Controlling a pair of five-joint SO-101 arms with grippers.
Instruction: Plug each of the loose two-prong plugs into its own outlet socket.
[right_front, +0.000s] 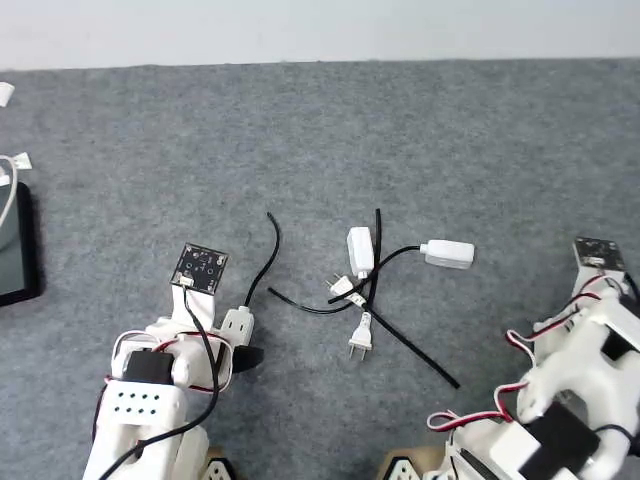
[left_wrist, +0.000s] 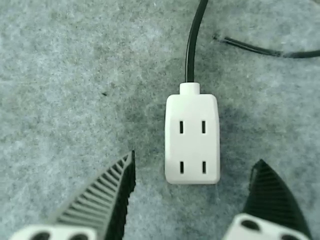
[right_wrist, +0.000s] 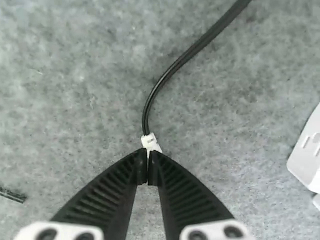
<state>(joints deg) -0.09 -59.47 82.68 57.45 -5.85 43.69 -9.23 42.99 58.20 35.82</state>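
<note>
A white two-socket outlet block on a black cord lies flat on the grey carpet. My left gripper is open, one finger on each side of its near end, not touching it. In the high view this block lies just ahead of the left arm. Mid-table lie two more white blocks and two loose two-prong plugs among tangled black cords. My right gripper is shut, its fingertips at the small white end piece of a black cord.
A dark flat device with a white cable lies at the table's left edge. A white object sits at the edge of the right wrist view. A long black cord end lies between the two arms.
</note>
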